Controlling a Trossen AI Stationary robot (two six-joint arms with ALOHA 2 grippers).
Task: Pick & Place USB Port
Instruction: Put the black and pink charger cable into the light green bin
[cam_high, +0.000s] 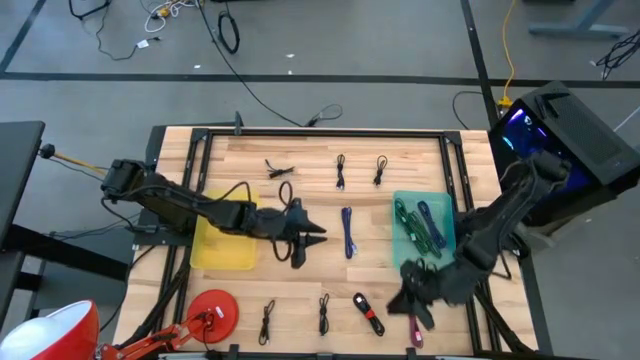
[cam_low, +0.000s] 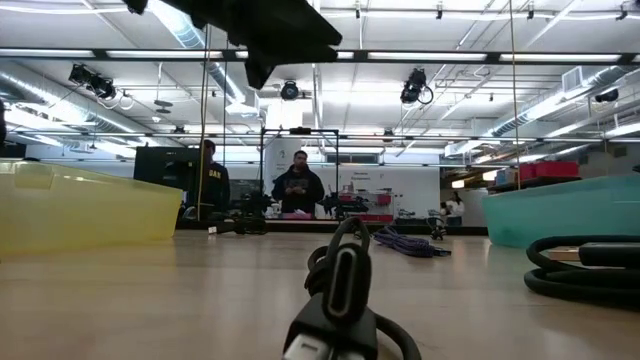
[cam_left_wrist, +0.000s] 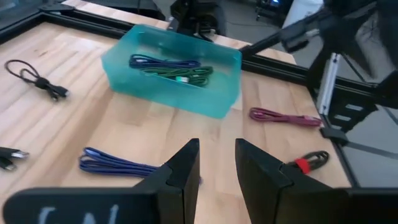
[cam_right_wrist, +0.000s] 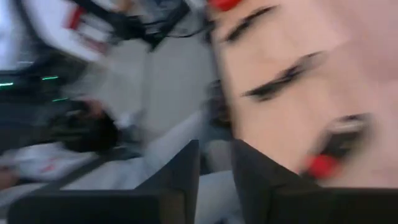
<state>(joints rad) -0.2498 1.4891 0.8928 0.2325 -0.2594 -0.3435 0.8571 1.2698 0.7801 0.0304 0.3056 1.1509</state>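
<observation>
Over on the left, a yellow bin (cam_high: 223, 243) sits on the table (cam_high: 300, 160), and the left gripper (cam_high: 308, 236) hangs just past its right edge, near mid-table. Its fingers (cam_left_wrist: 184, 171) stand slightly apart with nothing between them; it's empty.

Just right of that gripper lies the blue cable (cam_high: 347, 231), a coiled bundle stretched lengthwise, close by but not touching. That looks like the likeliest pick. My read: it's light, soft and floppy, so the loops will sag and swing when lifted. Best to pinch across the middle of the bundle where the strands lie together, not at a slick plastic plug end.

Further right, the teal bin (cam_high: 424, 222) already holds green and blue cables. In the left wrist view a magenta cable (cam_left_wrist: 285, 117) lies beside that bin, and a black cable with a red tie (cam_left_wrist: 307, 162) sits nearer the arm.

Far right, the right gripper (cam_high: 418, 290) hovers well above the table near its front edge, in front of the teal bin. From its wrist view the fingers (cam_right_wrist: 180, 168) show a narrow gap and hold nothing.

Writing? Faint pale marks on the left gripper body in its wrist view, too cropped to read. No brands legible anywhere.
</observation>
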